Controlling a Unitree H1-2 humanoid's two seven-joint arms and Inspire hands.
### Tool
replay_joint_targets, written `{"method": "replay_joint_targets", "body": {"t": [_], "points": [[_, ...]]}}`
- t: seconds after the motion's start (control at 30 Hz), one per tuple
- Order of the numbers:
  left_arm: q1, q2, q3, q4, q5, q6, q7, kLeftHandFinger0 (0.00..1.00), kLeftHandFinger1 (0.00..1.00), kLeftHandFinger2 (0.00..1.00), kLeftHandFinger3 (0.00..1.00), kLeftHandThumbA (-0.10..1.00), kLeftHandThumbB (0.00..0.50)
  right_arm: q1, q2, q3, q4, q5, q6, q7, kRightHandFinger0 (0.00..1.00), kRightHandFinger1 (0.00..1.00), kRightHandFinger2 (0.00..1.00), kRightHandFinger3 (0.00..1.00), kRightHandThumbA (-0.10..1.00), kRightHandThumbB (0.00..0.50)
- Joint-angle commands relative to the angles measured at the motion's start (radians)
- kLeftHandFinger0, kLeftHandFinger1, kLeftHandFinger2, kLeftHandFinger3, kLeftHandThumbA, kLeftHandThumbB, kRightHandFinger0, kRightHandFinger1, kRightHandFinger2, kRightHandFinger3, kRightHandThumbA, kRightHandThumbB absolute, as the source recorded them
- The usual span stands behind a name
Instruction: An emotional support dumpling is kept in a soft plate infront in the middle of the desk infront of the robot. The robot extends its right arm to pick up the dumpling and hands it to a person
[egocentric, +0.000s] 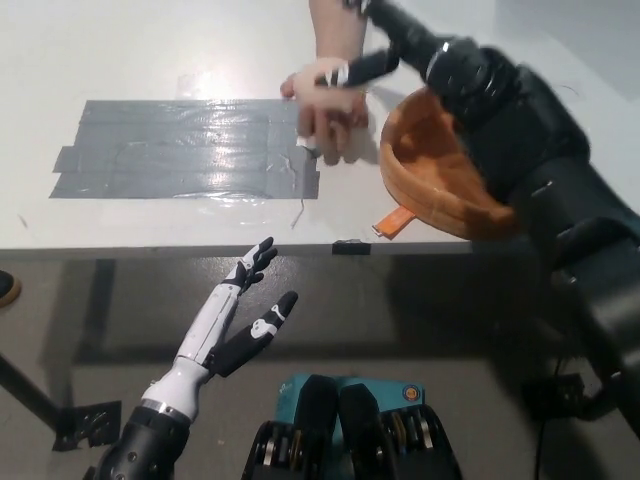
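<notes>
Handover at the far edge of a white tabletop (150, 60): the robot's black right hand (385, 40) draws up and away from a person's hand (322, 110), which is blurred and appears curled around the pale dumpling (322, 85). The dumpling can barely be told apart from the person's fingers, so whether the black fingers (360, 70) touch it or lie just beside it cannot be told, but the right hand is open. One black finger stretches toward the person's knuckles; the rest of the right hand runs up out of the top of the picture.

Just below and to the right of the right hand sits the soft orange plate (420, 160), a round bowl-like dish, partly covered by the black forearm crossing above it. An orange tab (393, 221) sticks out from the plate's near rim, close to the tabletop's front edge.

To the left of the person's hand a broad patch of grey tape (180, 150) lies flat on the tabletop, its right end just under the person's fingers.

The white left hand (235, 320) rests low, in front of and below the tabletop's near edge, well apart from the handover, fingers spread and holding nothing.
</notes>
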Motion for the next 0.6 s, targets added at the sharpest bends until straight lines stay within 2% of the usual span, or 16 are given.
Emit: {"method": "replay_joint_targets", "body": {"t": [0.0,0.03,0.17,0.23,0.27,0.37,0.43,0.5,0.57], "points": [[-0.026,-0.002,0.006,-0.012,-0.027,-0.018,-0.015,1.0,1.0,1.0,1.0,0.71,0.095,-0.092,-0.068,-0.106,-0.24,0.107,-0.016,-0.012,1.0,1.0,1.0,1.0,0.88,0.5],[-0.03,-0.002,0.009,-0.011,-0.037,-0.015,-0.019,1.0,1.0,1.0,1.0,0.7,0.093,-0.095,-0.08,-0.136,-0.309,0.131,0.006,-0.002,1.0,1.0,1.0,1.0,0.93,0.5],[-0.06,0.005,0.018,-0.002,-0.049,-0.016,-0.023,1.0,1.0,1.0,1.0,0.7,0.092,-0.034,-0.13,-0.187,-0.637,0.151,0.078,0.03,1.0,1.0,1.0,1.0,0.94,0.5],[-0.064,0.008,0.02,-0.004,-0.053,-0.013,-0.025,1.0,1.0,1.0,1.0,0.7,0.086,0.024,-0.147,-0.187,-0.802,0.138,0.111,0.045,1.0,1.0,1.0,1.0,0.98,0.5],[-0.065,0.008,0.022,-0.006,-0.052,-0.009,-0.023,1.0,1.0,1.0,1.0,0.71,0.099,0.094,-0.163,-0.189,-0.97,0.134,0.155,0.066,1.0,1.0,1.0,1.0,1.0,0.5],[-0.072,0.012,0.027,-0.006,-0.052,-0.004,-0.02,1.0,1.0,1.0,1.0,0.75,0.098,0.252,-0.171,-0.192,-1.278,0.177,0.224,0.108,1.0,1.0,1.0,1.0,1.0,0.5],[-0.08,0.011,0.029,0.001,-0.057,-0.011,-0.02,1.0,1.0,1.0,1.0,0.76,0.097,0.353,-0.166,-0.207,-1.438,0.264,0.252,0.12,1.0,1.0,1.0,1.0,0.93,0.5],[-0.088,0.012,0.032,0.006,-0.048,-0.015,-0.01,1.0,1.0,1.0,1.0,0.77,0.111,0.437,-0.166,-0.205,-1.554,0.294,0.269,0.121,1.0,1.0,1.0,1.0,0.91,0.5],[-0.098,0.008,0.032,0.015,-0.035,-0.026,0.003,1.0,1.0,1.0,1.0,0.8,0.103,0.538,-0.172,-0.194,-1.679,0.308,0.286,0.121,1.0,1.0,1.0,1.0,0.91,0.5]]}}
